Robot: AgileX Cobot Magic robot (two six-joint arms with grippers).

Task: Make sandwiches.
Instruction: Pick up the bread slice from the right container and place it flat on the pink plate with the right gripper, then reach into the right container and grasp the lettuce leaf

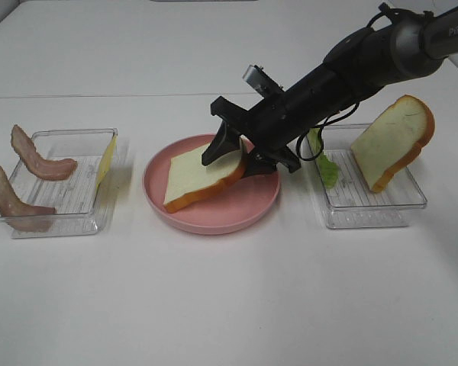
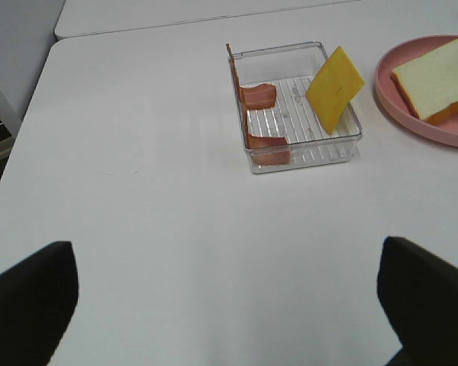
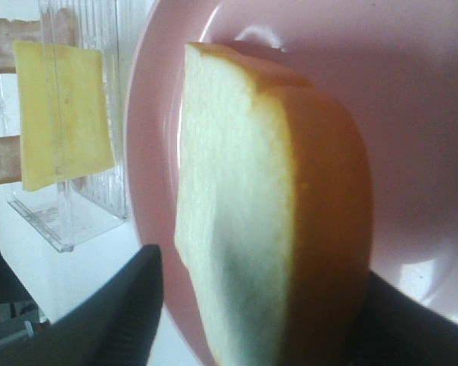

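Table (image 1: 229, 305): white, matte.
Left gripper (image 2: 225, 255): fingers wide apart, holding nothing, over the table's left side.
Pink plate (image 1: 214, 221): table's middle; bread slice (image 1: 202, 177) tilted on it.
Right gripper (image 1: 230, 162): parted astride that slice, one finger clear.
Left tray (image 1: 61, 198): bacon strips (image 1: 38, 156), cheese (image 1: 105, 160) upright.
Right tray (image 1: 366, 210): lettuce (image 1: 324, 164), second bread slice (image 1: 389, 141) leaning.

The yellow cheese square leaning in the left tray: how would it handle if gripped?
Probably stiff: the cheese square stands on edge against the tray wall without sagging. Thin and flat, so likely light. Propped like that, a nudge might topple it.
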